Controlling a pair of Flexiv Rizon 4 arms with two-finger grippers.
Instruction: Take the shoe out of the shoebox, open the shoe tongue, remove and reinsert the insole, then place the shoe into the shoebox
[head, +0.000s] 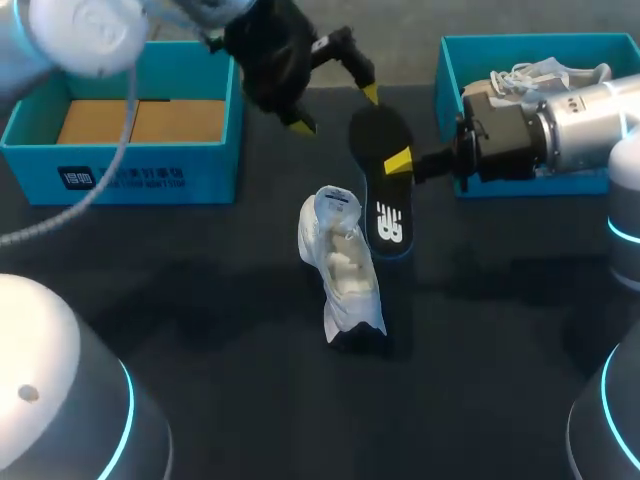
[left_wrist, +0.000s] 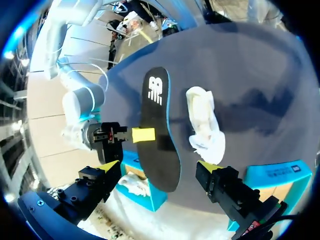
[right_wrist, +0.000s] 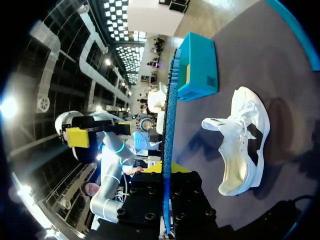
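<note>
Here, in the head view, the white shoe (head: 340, 265) lay on the dark table (head: 200, 300) near its middle, outside both boxes. The black insole (head: 385, 190) stood just beside it at about one o'clock. Our right gripper (head: 400, 162) came in from three o'clock and was clamped on the insole, with one yellow tip on its upper face. In the right wrist view the insole ran edge-on between the fingers. We could not tell whether its lower end touched the table.

Our left gripper (head: 337, 108) hung at twelve o'clock from the shoe with its fingers spread wide and nothing in them. In its own view the insole's flat face was ahead of it.

The left shoebox (head: 140, 170) sat at ten o'clock with its brown floor showing. The right shoebox (head: 520, 41) sat at two o'clock with a second shoe (head: 545, 72) inside.
</note>
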